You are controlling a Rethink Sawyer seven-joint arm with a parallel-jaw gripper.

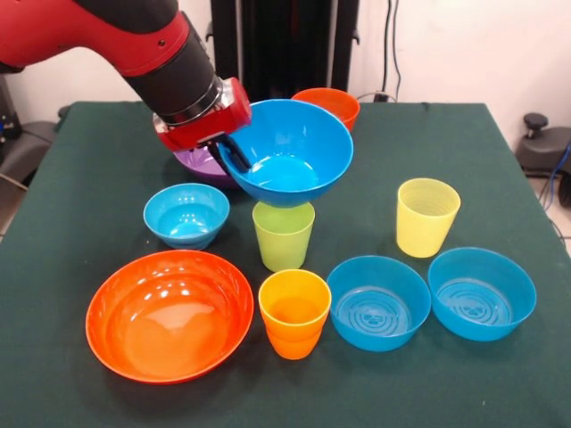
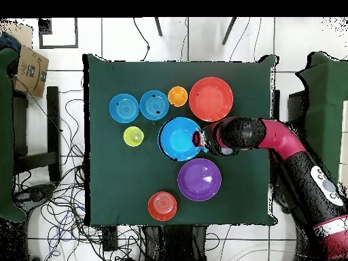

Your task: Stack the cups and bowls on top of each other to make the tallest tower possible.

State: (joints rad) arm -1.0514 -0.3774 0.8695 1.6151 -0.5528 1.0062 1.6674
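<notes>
Green cloth covers the table (image 1: pixel 80 178); the widest bare stretch lies along its 3 o'clock side in the front view, with another strip at 9 o'clock.

Gripper (image 1: pixel 234 153): clenched on the 9 o'clock rim of the large blue bowl (image 1: pixel 290 152), one finger inside the wall. The bowl hangs tilted, directly over the lime green cup (image 1: pixel 284 234), apparently just above its mouth.

Front view, clock positions from the lime green cup:
- Large purple bowl (image 1: pixel 198 164), 10 o'clock, partly hidden behind the gripper.
- Small orange bowl (image 1: pixel 332 102), 1 o'clock, near the far edge.
- Small blue bowl (image 1: pixel 186 214), 9 o'clock, empty.
- Pale yellow cup (image 1: pixel 426 216), 3 o'clock, upright, standing apart.
- Large orange bowl (image 1: pixel 169 314), 7 o'clock, empty.
- Orange cup (image 1: pixel 294 313), 6 o'clock, upright, empty.
- Two medium blue bowls (image 1: pixel 378 302) (image 1: pixel 482 293), 4 o'clock, side by side, rims nearly touching, empty.
</notes>
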